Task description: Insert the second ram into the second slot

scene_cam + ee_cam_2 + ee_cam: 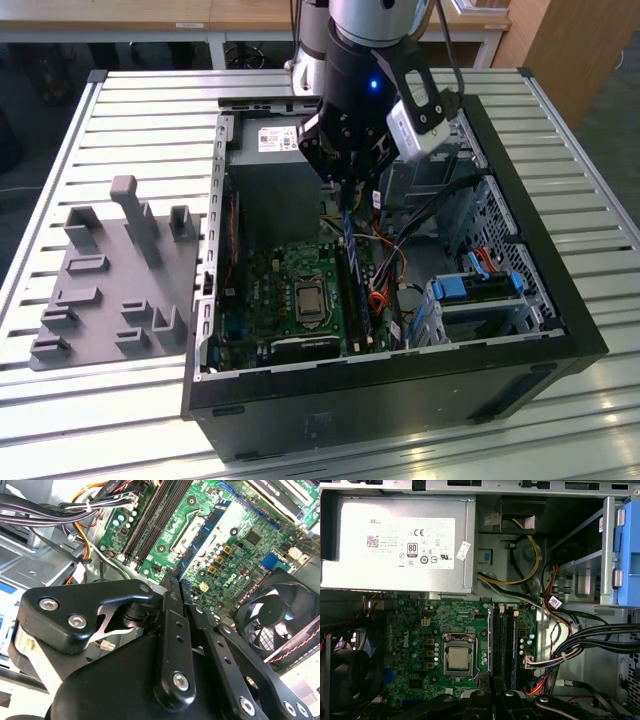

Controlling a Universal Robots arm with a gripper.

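My gripper (345,190) is shut on the second ram (348,232), a thin blue-green stick that hangs upright over the open computer case (400,400). Its lower end points at the black memory slots (356,300) on the green motherboard (265,290), beside the processor socket (308,300). In the first wrist view the stick (490,640) shows edge-on, running from my gripper (492,697) along the near side of the slots (505,640). The second wrist view shows my black fingers (170,630) pressed together, with the slots (152,525) beyond them. I cannot tell whether the stick touches a slot.
A silver power supply (400,540) fills the case's far end. Cable bundles (580,645) and blue drive-bay clips (480,285) crowd the exterior view's right side. A case fan (280,615) sits near the motherboard. A grey fixture plate (110,290) lies on the slatted table.
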